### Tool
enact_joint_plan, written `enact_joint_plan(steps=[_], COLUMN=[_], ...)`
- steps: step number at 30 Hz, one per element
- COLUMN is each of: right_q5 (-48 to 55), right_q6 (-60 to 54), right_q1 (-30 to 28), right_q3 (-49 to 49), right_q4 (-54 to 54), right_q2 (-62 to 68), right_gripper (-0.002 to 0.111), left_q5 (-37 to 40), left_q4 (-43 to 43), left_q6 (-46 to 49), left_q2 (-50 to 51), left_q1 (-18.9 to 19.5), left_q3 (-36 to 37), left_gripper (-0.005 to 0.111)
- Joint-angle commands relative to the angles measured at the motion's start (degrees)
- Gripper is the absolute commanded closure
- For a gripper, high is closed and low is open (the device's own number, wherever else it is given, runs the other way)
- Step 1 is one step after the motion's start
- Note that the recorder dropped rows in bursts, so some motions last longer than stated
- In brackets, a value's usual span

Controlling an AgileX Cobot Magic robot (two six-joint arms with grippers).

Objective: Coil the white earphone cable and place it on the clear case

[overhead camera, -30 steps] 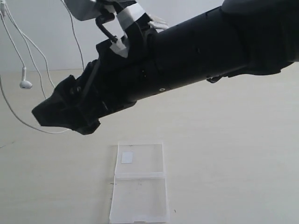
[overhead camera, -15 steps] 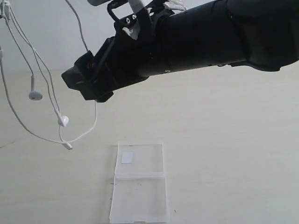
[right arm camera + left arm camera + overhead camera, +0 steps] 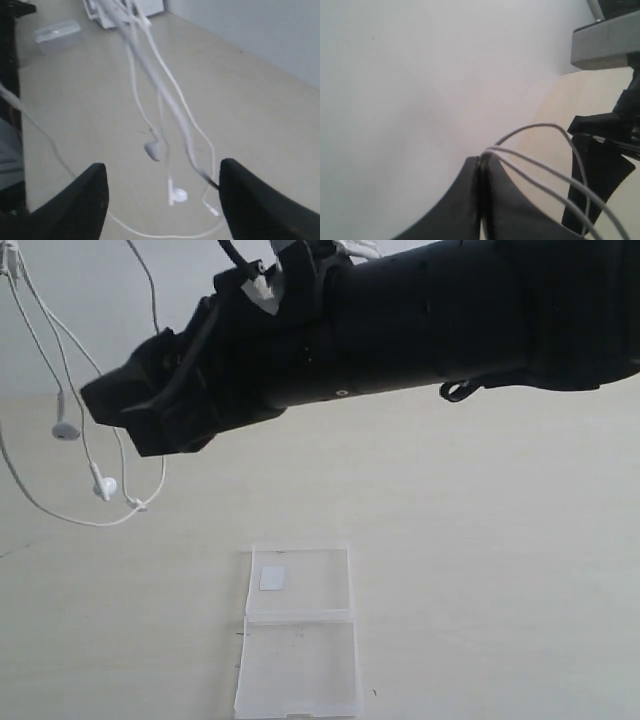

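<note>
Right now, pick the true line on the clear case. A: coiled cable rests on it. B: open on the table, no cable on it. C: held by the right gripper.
B: the clear case lies open on the table; the white earphone cable hangs in the air.

The earphone cable (image 3: pixel 104 486) hangs left of the clear case (image 3: pixel 298 640).
</note>
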Motion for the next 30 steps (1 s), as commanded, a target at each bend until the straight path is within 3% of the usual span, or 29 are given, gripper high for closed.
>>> enact_joint_plan(steps=[1, 4, 6, 10, 13, 17, 26, 30], right_q5=[6.37, 5.18, 5.56, 7.37, 9.42, 14.06, 13.3, 12.65], right_q6=[-12.95, -13.11, -12.54, -10.33, -10.06, -10.06, -6.98, -6.97], right_q1=[0.07, 0.07, 0.07, 0.07, 0.07, 0.07, 0.07, 0.07], right_q3=[-0.32, -0.32, -0.32, -0.32, -0.32, -0.32, -0.32, -0.32], right_q4=[14.36, 15.91, 15.91, 15.25, 14.7, 14.21, 13.94, 15.52], right_q2=[-0.26, 0.48, 1.27, 2.59, 2.86, 2.86, 2.86, 2.86], right_gripper=[0.047, 0.053, 0.065, 0.1, 0.108, 0.101, 0.059, 0.054], left_q5=[-0.05, -0.05, 0.67, 3.54, 5.61, 8.28, 8.16, 8.16], left_q4=[-0.64, -0.64, -0.64, -0.64, -0.64, -0.64, -0.64, -0.64], left_q6=[-1.91, -1.91, -1.89, -3.23, -3.3, -3.3, -4.35, -4.86], left_q2=[-0.33, -0.33, -0.33, -0.33, -0.33, -0.22, 0.69, 0.73], left_q1=[0.07, 0.07, 0.07, 0.07, 0.07, 0.07, 0.07, 0.07], left_q3=[0.3, 0.3, 0.3, 0.3, 0.3, 0.3, 0.3, 0.3], left_gripper=[0.107, 0.107, 0.107, 0.107, 0.107, 0.107, 0.107, 0.107])
